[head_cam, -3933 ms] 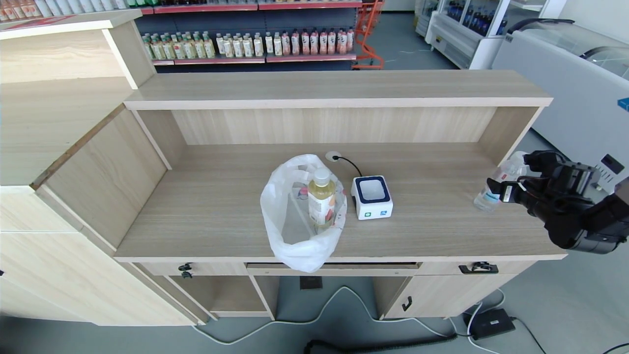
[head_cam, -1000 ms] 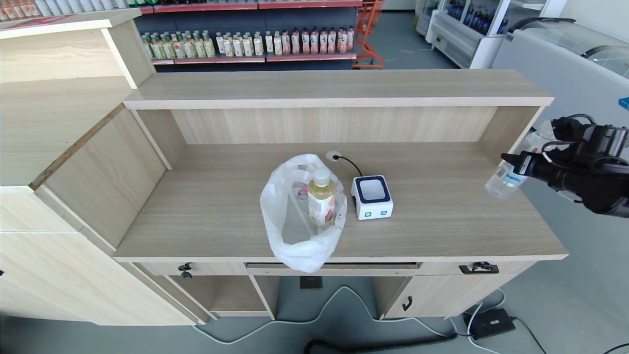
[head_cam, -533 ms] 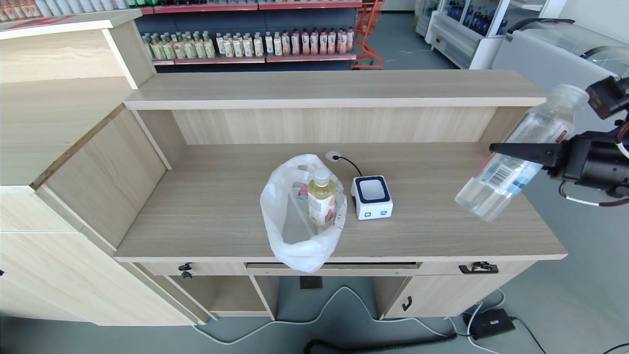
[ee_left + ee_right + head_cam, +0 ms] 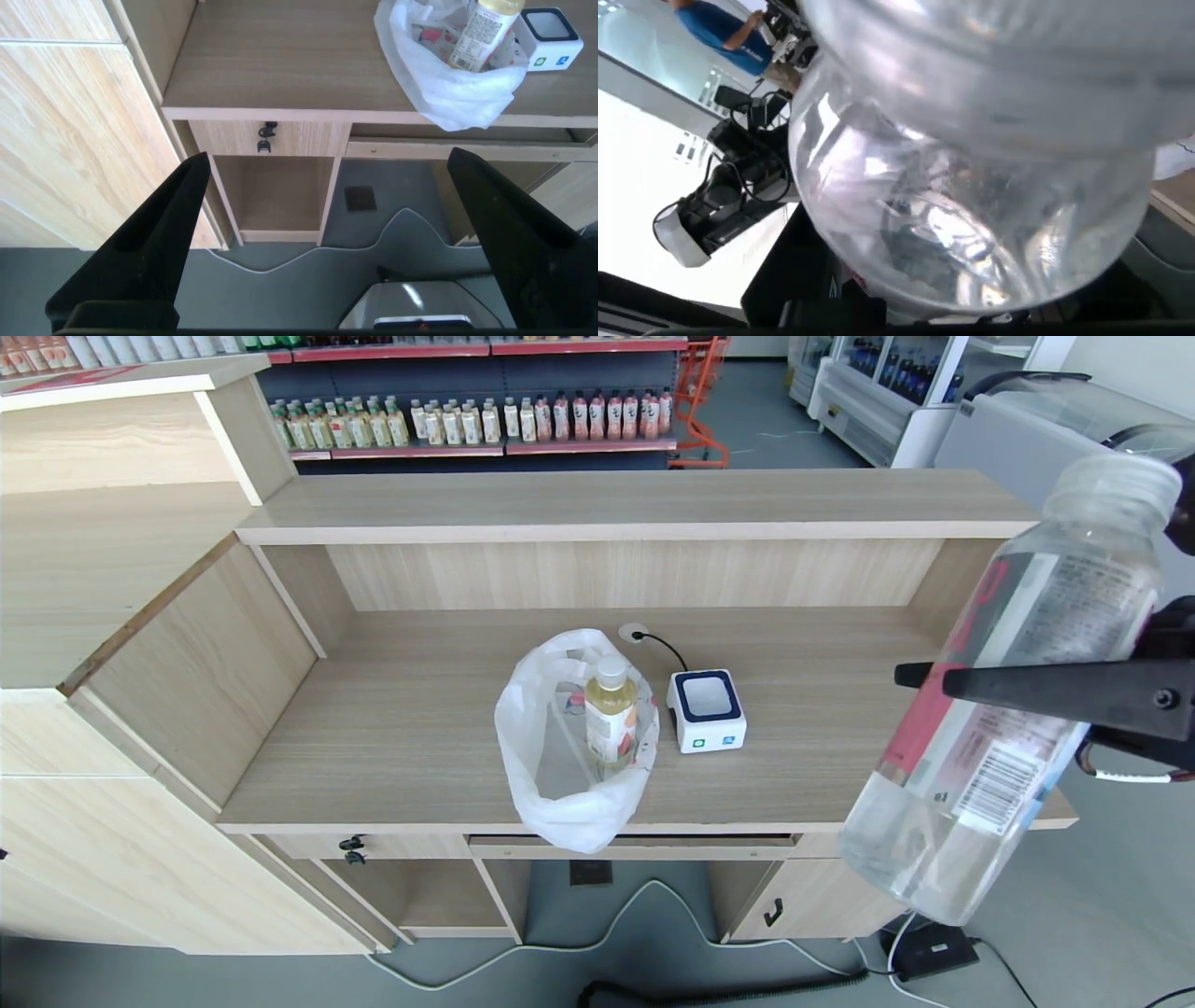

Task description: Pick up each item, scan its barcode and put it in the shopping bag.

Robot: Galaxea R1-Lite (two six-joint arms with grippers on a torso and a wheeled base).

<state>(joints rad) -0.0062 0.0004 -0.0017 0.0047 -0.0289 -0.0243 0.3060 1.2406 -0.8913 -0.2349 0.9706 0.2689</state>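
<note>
My right gripper (image 4: 1046, 691) is shut on a clear water bottle (image 4: 1008, 709), held high at the right, close to the head camera and tilted, cap up and barcode label facing me. That bottle (image 4: 971, 159) looms close in the right wrist view. A white shopping bag (image 4: 551, 756) stands open at the counter's middle with a yellow tea bottle (image 4: 611, 714) upright inside. Beside the bag, on its right, sits the white barcode scanner (image 4: 707, 709). My left gripper (image 4: 336, 243) hangs open in front of the counter, with the bag (image 4: 448, 65) and scanner (image 4: 551, 33) beyond it.
The wooden counter (image 4: 822, 756) has a raised back shelf (image 4: 644, 504) and side walls. A black cable (image 4: 663, 644) runs from the scanner to a hole in the counter. Freezers (image 4: 1046, 439) stand at the right, store shelves behind.
My right gripper has lifted the water bottle off the counter's right end and carried it up towards the head camera, turning its barcode into view. Bag, tea bottle and scanner stay put.
</note>
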